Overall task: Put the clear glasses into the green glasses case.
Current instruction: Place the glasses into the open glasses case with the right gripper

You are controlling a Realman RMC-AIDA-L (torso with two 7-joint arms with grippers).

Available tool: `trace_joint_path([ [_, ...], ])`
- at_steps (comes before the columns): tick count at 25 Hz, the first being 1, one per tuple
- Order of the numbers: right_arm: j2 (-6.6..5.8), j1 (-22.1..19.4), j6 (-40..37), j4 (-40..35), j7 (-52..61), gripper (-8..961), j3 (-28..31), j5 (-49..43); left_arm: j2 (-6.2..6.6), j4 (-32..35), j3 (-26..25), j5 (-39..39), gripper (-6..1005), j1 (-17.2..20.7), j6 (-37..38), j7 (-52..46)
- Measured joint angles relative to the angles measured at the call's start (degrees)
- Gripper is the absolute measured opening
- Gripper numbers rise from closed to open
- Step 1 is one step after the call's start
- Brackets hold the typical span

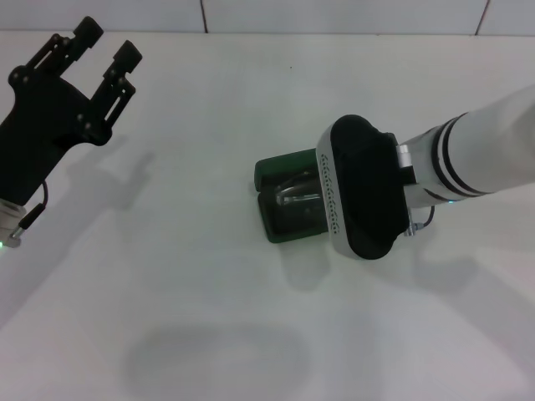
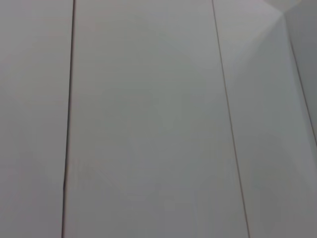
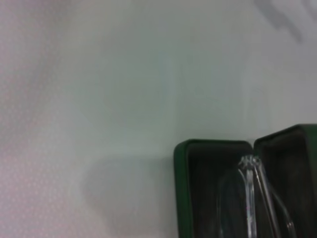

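Head view. Green glasses case (image 1: 284, 196): open on the white desk (image 1: 209, 276), centre of frame, its right part hidden under the right arm's wrist. Clear glasses (image 1: 294, 197): lying inside the case's dark lining. Right gripper: over the case, its own jaws hidden beneath the wrist housing; whether they are spread or pressed together cannot be told. Left gripper (image 1: 107, 43): upper left of frame, raised, well apart from the case, jaws spread, holding nothing.

Left wrist view. Pale panelled surface with dark seams only.

Right wrist view. Case (image 3: 213, 148) at lower right, lid up; glasses (image 3: 250, 191) resting in it.

Step judged: placement, at or near release. Next move calls for confirming the glasses sit fully within the rim, then withdrawing without dragging them.
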Motion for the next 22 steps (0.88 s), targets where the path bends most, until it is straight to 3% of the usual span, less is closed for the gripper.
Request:
trace_joint_path([
  [5, 0.0, -0.14, -1.68, -1.51, 0.44, 505, 0.74, 1.8, 0.03, 0.04, 0.0, -0.01, 518, 0.09, -0.2, 0.03],
  [14, -0.23, -0.8, -8.08, -3.76, -0.13, 503, 7.91, 11.33, 0.08, 0.2, -0.02, -0.01, 518, -0.08, -0.93, 0.09],
  [22, -0.16, 0.33, -9.71, 0.81, 0.28, 509, 10.76, 14.53, 0.17, 0.15, 0.0, -0.01, 519, -0.88, -1.62, 0.09],
])
